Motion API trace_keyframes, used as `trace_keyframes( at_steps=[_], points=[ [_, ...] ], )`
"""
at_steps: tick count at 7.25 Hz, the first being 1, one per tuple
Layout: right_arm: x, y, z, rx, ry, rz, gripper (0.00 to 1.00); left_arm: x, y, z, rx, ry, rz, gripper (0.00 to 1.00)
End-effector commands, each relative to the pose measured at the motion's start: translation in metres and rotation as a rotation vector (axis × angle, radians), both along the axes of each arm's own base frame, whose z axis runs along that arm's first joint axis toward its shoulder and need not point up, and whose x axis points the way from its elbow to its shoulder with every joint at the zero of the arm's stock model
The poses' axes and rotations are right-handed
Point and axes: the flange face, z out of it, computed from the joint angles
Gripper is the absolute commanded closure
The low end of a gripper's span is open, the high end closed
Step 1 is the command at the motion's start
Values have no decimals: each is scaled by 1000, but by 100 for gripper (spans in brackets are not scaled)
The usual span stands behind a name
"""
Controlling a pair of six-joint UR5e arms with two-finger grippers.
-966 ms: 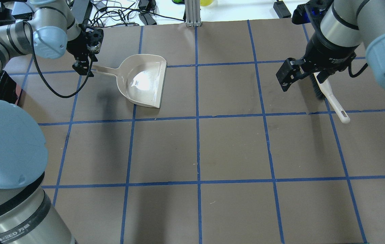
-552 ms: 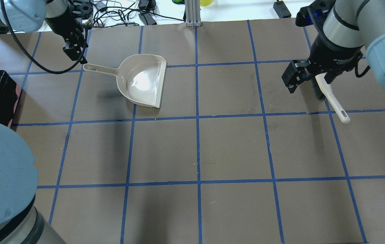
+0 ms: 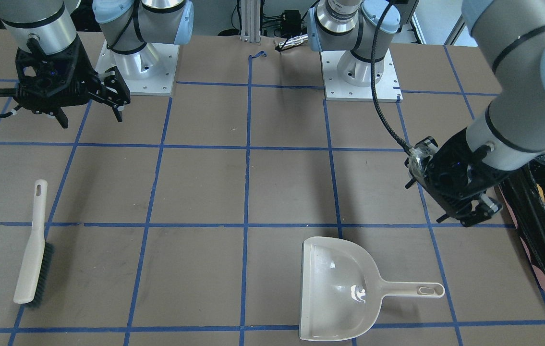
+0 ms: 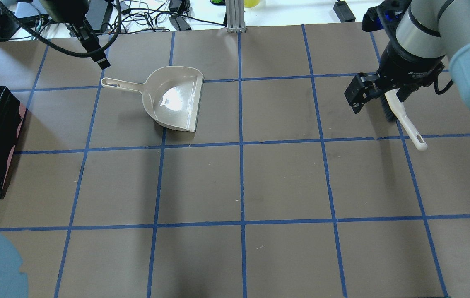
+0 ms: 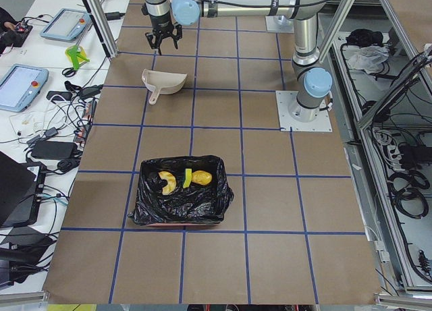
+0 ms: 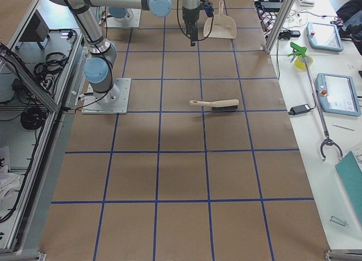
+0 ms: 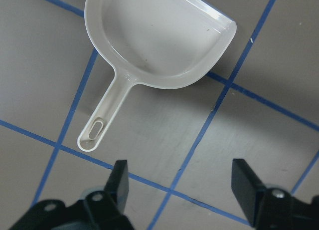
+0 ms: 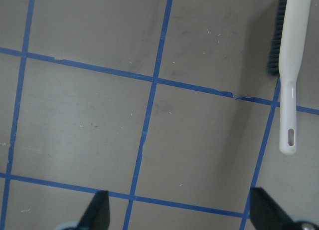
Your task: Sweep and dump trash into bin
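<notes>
You find the trash [image 5: 167,181] inside the bin [image 5: 152,210], at the lower middle of the left side view. A yellow lump, a yellow-green piece and a tan scrap lie there on the black bag. The dustpan [image 4: 174,99] rests flat and empty on the table [image 4: 284,182], upper left in the overhead view, and the brush [image 4: 404,118] lies at the upper right.

The left fingers [image 7: 119,176] are spread wide near the end of the dustpan handle and hold nothing. The right fingers [image 8: 99,210] are also wide apart and hold nothing, near the brush.

I judge that sweeping and dumping are finished. The next move, I think, asks only to bring both arms away without knocking the tools.

The table carries a brown sheet with a blue tape grid. Cables [image 4: 143,18] run along its top edge in the overhead view. A tablet [image 6: 338,94] and a green spray bottle [image 6: 298,52] lie on a white bench [image 6: 339,142].
</notes>
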Motion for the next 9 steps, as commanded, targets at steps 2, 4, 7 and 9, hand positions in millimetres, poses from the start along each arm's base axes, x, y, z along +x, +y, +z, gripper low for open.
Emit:
trace_keyframes(
  at_steps=[2, 4, 7, 9],
  points=[
    [0, 0, 3, -6, 7, -1, 0, -29, 70, 35, 24, -26, 426, 19],
    [-1, 0, 5, -9, 10, -2, 0, -34, 132, 18, 55, -44, 587, 19],
    [-1, 1, 6, -11, 9, -2, 0, -42, 150, 15, -68, 59, 707, 17],
    [0, 4, 10, -20, 6, -4, 0, -41, 156, 14, -67, 46, 754, 7]
  ],
)
